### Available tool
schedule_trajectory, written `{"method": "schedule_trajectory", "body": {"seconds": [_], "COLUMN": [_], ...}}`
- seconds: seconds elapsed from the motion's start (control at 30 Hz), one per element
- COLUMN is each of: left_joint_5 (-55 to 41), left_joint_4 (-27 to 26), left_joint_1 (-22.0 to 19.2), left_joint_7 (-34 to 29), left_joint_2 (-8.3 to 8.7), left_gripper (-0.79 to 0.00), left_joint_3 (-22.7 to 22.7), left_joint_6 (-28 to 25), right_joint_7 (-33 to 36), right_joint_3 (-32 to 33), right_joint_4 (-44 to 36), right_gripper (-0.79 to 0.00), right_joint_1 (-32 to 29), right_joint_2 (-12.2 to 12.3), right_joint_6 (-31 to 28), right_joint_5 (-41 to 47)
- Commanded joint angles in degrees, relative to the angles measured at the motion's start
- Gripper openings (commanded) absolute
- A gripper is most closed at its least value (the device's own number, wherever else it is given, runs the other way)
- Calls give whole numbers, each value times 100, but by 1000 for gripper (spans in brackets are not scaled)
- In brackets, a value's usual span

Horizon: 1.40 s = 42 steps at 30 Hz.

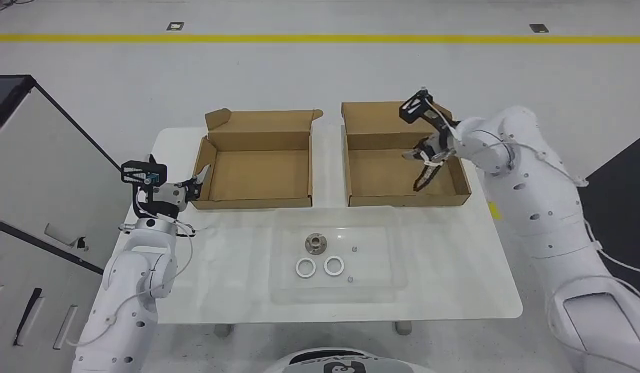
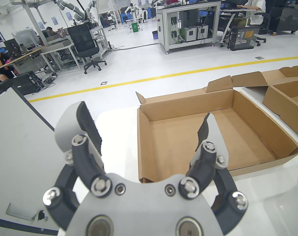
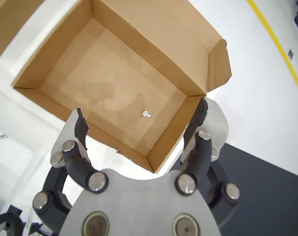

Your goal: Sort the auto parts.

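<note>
Your left gripper (image 2: 146, 114): fingers spread wide, held near level. Your right gripper (image 3: 141, 110): fingers spread too, aimed steeply down, held out forward.

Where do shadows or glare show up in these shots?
Right wrist view: a soft shadow lies inside the right box beside the small bolt. Left wrist view: the glossy table mirrors overhead light near the left box. Top view: even light, faint shadows.

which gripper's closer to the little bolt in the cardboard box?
Right. The right gripper hangs open above the right box, where the bolt lies. The left gripper is open at the outer end of the left box, across the table.
</note>
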Motion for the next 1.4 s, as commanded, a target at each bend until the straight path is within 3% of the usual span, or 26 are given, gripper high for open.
{"method": "schedule_trajectory", "body": {"seconds": [0.0, 0.23, 0.4, 0.87, 1.37], "left_joint_5": [0, 0, 0, 0, 0], "left_joint_4": [0, 0, 0, 0, 0], "left_joint_1": [0, 0, 0, 0, 0], "left_joint_7": [0, 0, 0, 0, 0], "left_joint_2": [0, 0, 0, 0, 0], "left_gripper": [0, 0, 0, 0, 0], "left_joint_3": [0, 0, 0, 0, 0], "left_joint_6": [0, 0, 0, 0, 0], "right_joint_7": [232, 959, 1166, 1283, 1285], "right_joint_3": [142, 270, -210, -2025, -3087], "right_joint_4": [-461, -1532, -1893, -1786, -1396], "right_gripper": [0, 0, 0, 0, 0], "right_joint_1": [-155, -526, -525, 283, 649], "right_joint_2": [44, 122, 178, 390, 408], "right_joint_6": [-158, -351, -150, -33, -30], "right_joint_5": [244, 1474, 2068, 2477, 2577]}}
